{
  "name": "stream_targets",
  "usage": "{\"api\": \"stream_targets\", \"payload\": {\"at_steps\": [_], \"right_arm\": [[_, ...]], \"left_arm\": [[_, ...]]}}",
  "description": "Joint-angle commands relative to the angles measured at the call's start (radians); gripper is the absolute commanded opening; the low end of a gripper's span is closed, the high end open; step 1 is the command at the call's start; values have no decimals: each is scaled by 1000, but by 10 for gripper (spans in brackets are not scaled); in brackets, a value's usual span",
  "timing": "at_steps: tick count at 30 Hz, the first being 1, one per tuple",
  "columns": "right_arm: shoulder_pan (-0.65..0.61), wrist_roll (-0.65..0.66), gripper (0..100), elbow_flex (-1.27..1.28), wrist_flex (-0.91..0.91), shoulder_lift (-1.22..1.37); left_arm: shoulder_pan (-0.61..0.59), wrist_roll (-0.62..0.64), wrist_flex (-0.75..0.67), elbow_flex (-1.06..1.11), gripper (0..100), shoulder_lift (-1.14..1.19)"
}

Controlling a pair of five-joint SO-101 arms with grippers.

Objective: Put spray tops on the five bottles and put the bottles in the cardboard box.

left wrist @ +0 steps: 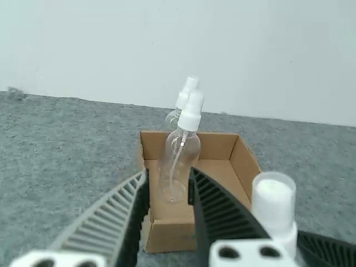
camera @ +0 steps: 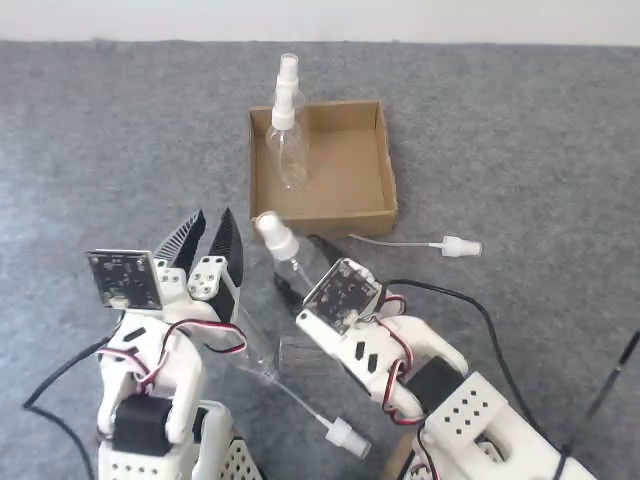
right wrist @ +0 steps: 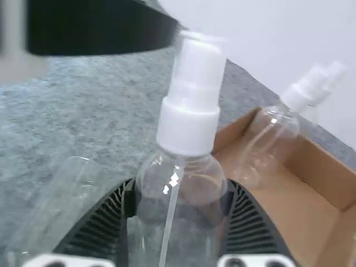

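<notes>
The cardboard box (camera: 370, 160) lies in the middle of the far side of the table. Two clear bottles with spray tops (camera: 287, 140) stand upright in its left part, also in the left wrist view (left wrist: 181, 153) and the right wrist view (right wrist: 272, 136). My right gripper (camera: 298, 265) is shut on a third clear bottle (right wrist: 178, 192) with a white spray top (right wrist: 192, 105), held just in front of the box. To its left my left gripper (camera: 212, 222) is open, with nothing between its fingers (left wrist: 206, 206).
A loose spray top with its tube (camera: 455, 246) lies on the grey carpet right of the box. Another spray top (camera: 345, 436) lies near the front between the arm bases. An uncapped clear bottle (camera: 300, 355) lies there too, also in the right wrist view (right wrist: 61, 194).
</notes>
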Motion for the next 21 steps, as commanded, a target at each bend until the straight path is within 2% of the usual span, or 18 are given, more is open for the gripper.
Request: {"api": "stream_targets", "payload": {"at_steps": [1, 5, 12, 16, 21], "right_arm": [[-68, -14, 30, -75, -28, -30], [-67, -14, 30, -75, -28, -30], [-67, -14, 30, -72, -25, -30], [-67, -14, 30, -72, -27, -30], [-45, -17, 30, -71, -25, -30]], "left_arm": [[28, 12, -51, 4, 107, -8], [80, -25, -46, 5, 107, -8], [98, -46, -6, -1, 112, -8], [196, -114, 34, -2, 111, -8], [224, -130, 40, -1, 109, -8]]}}
